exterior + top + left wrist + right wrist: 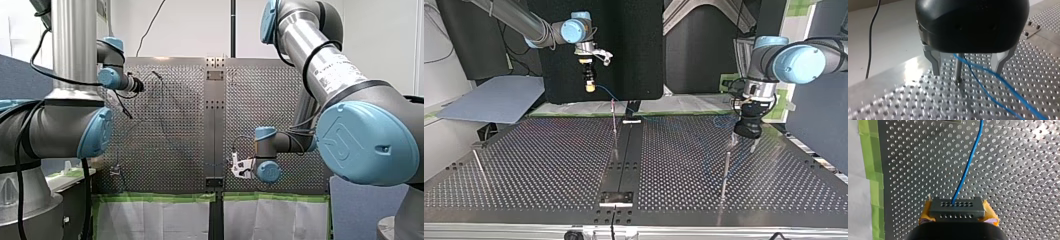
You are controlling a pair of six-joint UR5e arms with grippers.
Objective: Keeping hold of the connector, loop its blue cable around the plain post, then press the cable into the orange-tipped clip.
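My right pincer (956, 208) is clamped on the dark connector (956, 212), with yellow pads (926, 210) on both its sides. In the top view the same pincer (589, 82) hangs high over the far edge of the worktop (549, 160), at the view's left. The blue cable (968, 165) leaves the connector's face and runs ahead over the perforated plate. Green tape (871, 170) lines the plate's edge.

My left pincer (967, 73) is spread wide and grips nothing. Its metal fingers (935, 63) straddle the plain post (958, 67), tips well above the plate. Two runs of cable pass between those fingers, just beside the post; I can't tell whether they touch it. In the top view this pincer (744, 142) sits at the view's right. The orange-tipped clip (613, 122) stands at the worktop's middle, well apart from my left pincer.
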